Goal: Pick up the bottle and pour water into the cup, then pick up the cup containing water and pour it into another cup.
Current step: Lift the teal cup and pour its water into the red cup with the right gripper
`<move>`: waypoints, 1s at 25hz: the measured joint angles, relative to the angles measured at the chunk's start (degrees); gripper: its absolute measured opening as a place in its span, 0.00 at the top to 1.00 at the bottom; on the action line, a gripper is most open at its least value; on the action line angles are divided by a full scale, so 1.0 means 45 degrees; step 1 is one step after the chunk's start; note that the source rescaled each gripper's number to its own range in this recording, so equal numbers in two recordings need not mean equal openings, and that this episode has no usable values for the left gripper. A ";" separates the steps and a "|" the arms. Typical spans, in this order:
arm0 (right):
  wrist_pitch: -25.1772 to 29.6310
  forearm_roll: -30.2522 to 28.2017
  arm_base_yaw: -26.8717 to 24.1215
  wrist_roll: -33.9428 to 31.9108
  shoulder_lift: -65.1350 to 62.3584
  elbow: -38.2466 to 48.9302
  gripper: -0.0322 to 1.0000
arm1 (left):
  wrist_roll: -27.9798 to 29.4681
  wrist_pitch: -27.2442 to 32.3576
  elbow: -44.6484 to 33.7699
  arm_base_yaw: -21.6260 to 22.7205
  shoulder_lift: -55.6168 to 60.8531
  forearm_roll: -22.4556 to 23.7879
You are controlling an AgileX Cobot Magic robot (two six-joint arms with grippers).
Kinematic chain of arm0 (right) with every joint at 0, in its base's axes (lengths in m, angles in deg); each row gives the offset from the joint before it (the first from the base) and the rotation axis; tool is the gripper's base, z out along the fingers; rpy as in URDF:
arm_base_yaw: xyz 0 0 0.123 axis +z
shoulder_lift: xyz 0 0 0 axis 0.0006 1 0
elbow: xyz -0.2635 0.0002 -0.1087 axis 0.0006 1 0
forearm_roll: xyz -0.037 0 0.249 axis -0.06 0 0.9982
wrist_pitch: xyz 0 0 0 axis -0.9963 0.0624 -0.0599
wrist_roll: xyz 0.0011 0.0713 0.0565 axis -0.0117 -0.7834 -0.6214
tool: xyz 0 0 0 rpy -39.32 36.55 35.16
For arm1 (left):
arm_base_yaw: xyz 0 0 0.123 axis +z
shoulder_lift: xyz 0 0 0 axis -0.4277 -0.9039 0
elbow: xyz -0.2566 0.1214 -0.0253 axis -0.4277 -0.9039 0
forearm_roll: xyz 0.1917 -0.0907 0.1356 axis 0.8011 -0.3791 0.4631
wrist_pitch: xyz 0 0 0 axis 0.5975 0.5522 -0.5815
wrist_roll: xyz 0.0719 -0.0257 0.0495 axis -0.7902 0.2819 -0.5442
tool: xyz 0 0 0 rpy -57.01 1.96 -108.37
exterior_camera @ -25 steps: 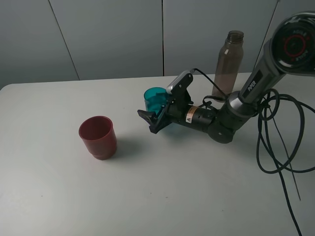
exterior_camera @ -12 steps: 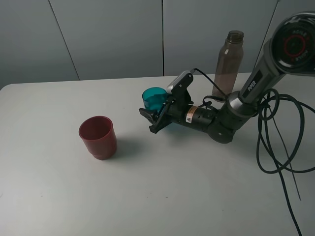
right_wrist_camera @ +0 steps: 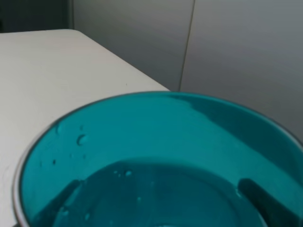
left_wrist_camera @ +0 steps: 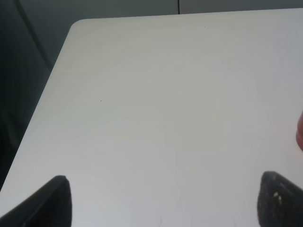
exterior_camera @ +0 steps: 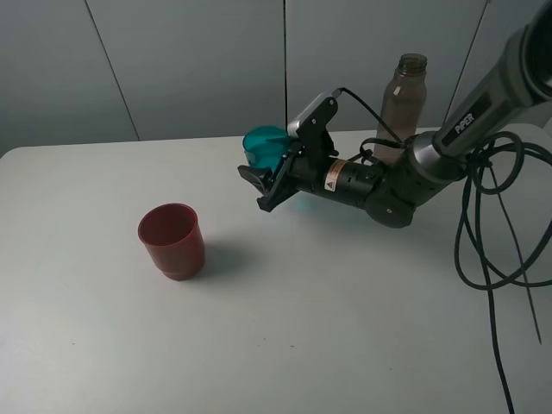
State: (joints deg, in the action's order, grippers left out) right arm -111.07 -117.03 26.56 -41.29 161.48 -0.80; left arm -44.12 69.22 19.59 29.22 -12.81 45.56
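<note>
Worktop: white; the red cup and the bottle stand on it, the teal cup does not.
left tool: fingers spread wide with nothing between them. It looks over bare worktop by the left edge and is out of the high view.
red cup: upright, mouth up, left of the middle and toward the front edge. It is well apart from the teal cup.
teal cup: in the air over the middle of the worktop, toward the back, near upright with its mouth up. The right wrist view shows drops on the wall and what looks like a little water at the bottom.
right tool: pressed together on the teal cup, pinching its lower part. Its arm comes in low from the right.
bottle: upright and uncapped near the back edge, right of the middle, behind the right arm.
Key relation: the red cup lies left of and frontward from the held teal cup, and lower. The right arm has the load, so the carry probably runs left and toward the front until teal rim is over red mouth.
Change: a second ago the teal cup stood on the worktop with the jaws wider about it. Now they are shut on it and it is raised, shifted slightly backward. The red cup and bottle are unmoved.
</note>
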 joint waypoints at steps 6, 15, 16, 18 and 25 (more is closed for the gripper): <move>0.0573 -0.0116 0.0487 -0.0426 -0.0308 -0.0551 0.95 | 0.0000 0.0000 0.0000 0.0000 0.0000 0.0000; 0.2911 -0.0856 0.1519 -0.1167 -0.0308 -0.2848 0.95 | 0.0000 0.0000 0.0000 0.0000 0.0000 0.0000; 0.3191 -0.0997 0.1610 -0.1356 -0.0284 -0.3095 0.95 | 0.0000 0.0000 0.0000 0.0000 0.0000 0.0000; 0.3577 -0.1225 0.1747 -0.1642 -0.0146 -0.3695 0.95 | 0.0000 0.0000 0.0000 0.0000 0.0000 0.0000; 0.3755 -0.2136 0.2087 -0.2286 0.0642 -0.4910 0.95 | 0.0000 0.0000 0.0000 0.0000 0.0000 0.0000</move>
State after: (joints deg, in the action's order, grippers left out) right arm -94.17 -126.64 35.95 -51.58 164.37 -22.90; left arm -44.12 69.22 19.59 29.22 -12.81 45.56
